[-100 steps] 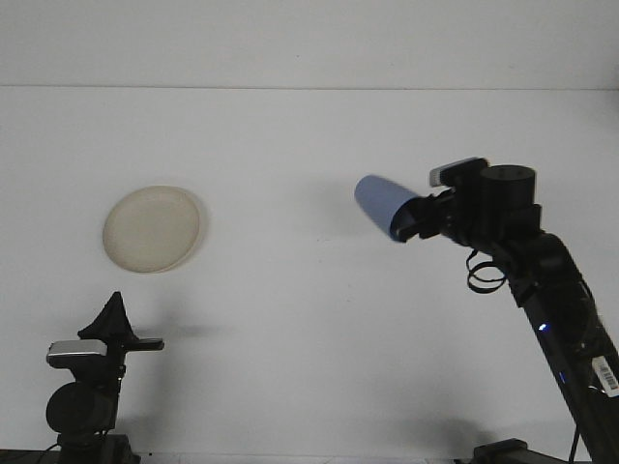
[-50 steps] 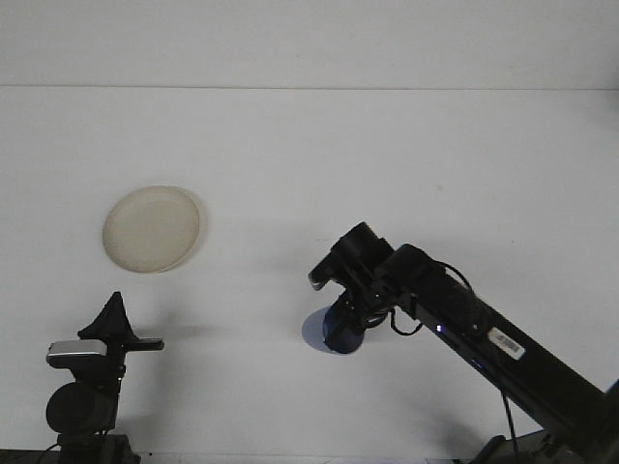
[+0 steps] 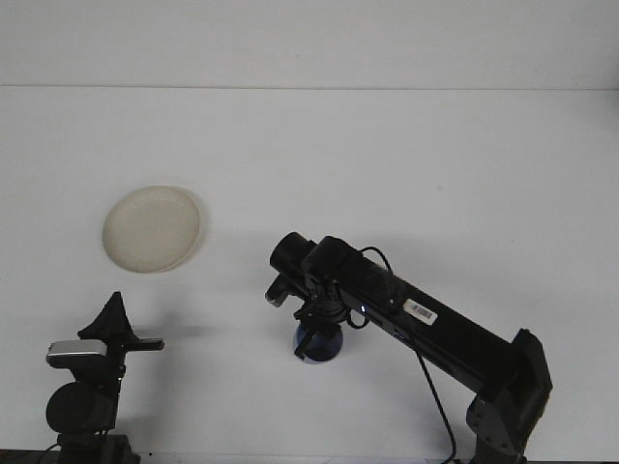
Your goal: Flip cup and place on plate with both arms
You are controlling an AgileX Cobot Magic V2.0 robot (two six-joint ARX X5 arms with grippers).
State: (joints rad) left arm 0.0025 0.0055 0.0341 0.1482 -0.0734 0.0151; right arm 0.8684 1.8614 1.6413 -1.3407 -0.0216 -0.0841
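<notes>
right gripper (image 3: pixel 316 327): reaches low over the table (image 3: pixel 406 155), closed around the blue cup (image 3: pixel 319 345) | blue cup: under the gripper, down on the table near the front middle | plate (image 3: pixel 152 228): far off to the left, nothing on it | left gripper (image 3: pixel 114 317): parked at front left, fingers pressed together, holding nothing

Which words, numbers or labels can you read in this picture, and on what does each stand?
No text here can be read.
White sticker on the right arm: dark barcode-like marks, too small to read.
Blue cup, cream plate, left hand: no writing visible.
</notes>
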